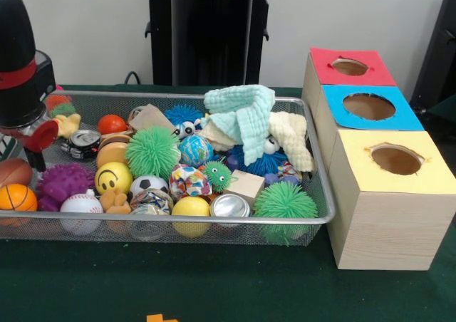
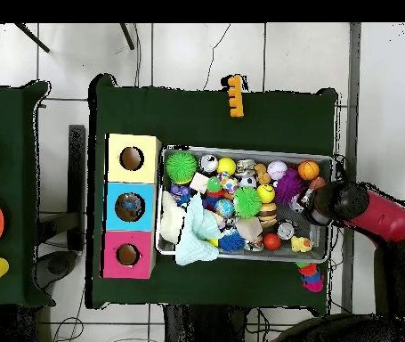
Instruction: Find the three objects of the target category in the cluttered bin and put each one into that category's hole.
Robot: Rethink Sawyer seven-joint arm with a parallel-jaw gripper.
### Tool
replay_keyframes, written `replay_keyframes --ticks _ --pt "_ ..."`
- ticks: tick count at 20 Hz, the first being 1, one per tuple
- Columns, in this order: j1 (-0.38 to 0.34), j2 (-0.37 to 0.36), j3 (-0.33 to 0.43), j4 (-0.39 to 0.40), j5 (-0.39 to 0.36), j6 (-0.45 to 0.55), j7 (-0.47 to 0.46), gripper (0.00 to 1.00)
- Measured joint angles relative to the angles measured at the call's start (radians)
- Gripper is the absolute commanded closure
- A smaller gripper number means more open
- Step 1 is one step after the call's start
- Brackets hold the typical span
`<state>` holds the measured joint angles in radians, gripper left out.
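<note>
Orange block [image 1: 162,318] lies bottom centre; bin [image 1: 313,221] sits behind; gripper [image 1: 32,140] at left edge, state cannot be determined.

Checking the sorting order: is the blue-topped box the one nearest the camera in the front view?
No, the yellow-topped box is nearest; the blue-topped box sits behind it.

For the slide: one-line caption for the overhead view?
Sawyer arm reaches over the end of a toy-filled wire bin opposite three wooden boxes with yellow, blue and red holed tops.
</note>
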<state>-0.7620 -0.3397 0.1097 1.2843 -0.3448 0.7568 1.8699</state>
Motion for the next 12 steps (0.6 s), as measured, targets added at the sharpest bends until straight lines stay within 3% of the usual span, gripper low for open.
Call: replay_keyframes --ticks 12 --pt "-0.013 -0.083 0.0 -0.014 0.002 0.215 0.0 1.0"
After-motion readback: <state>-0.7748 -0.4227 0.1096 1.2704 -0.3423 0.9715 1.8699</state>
